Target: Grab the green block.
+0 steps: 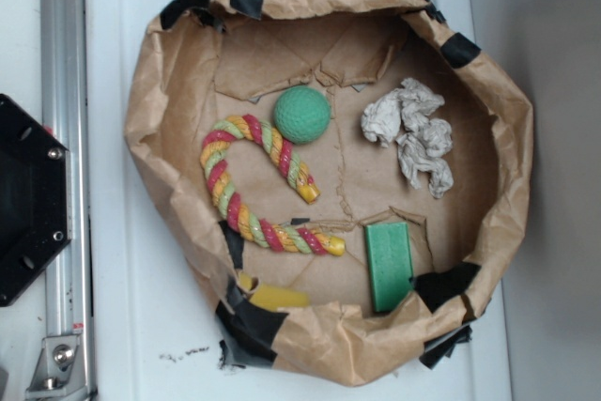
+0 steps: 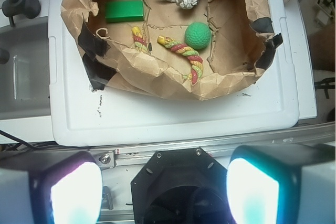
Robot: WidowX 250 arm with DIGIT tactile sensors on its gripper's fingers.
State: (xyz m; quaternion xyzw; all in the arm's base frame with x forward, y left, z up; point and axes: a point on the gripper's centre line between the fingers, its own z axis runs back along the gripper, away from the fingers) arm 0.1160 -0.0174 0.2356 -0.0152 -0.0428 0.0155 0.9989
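Observation:
The green block [image 1: 389,265] is a flat green slab lying inside the brown paper nest [image 1: 160,119], near its bottom right rim. In the wrist view the green block [image 2: 124,11] lies at the upper left of the nest. My gripper [image 2: 164,190] is open and empty, its two pads wide apart at the bottom of the wrist view. It hangs high above the robot's black base [image 2: 178,182], well away from the block. The gripper does not show in the exterior view.
A round dimpled green ball [image 1: 301,115], a curved striped rope toy [image 1: 246,185], a crumpled white paper [image 1: 413,133] and a yellow piece [image 1: 274,297] also lie in the nest. The nest sits on a white lid [image 1: 108,307]. A metal rail [image 1: 61,138] and the black base [image 1: 28,199] are at left.

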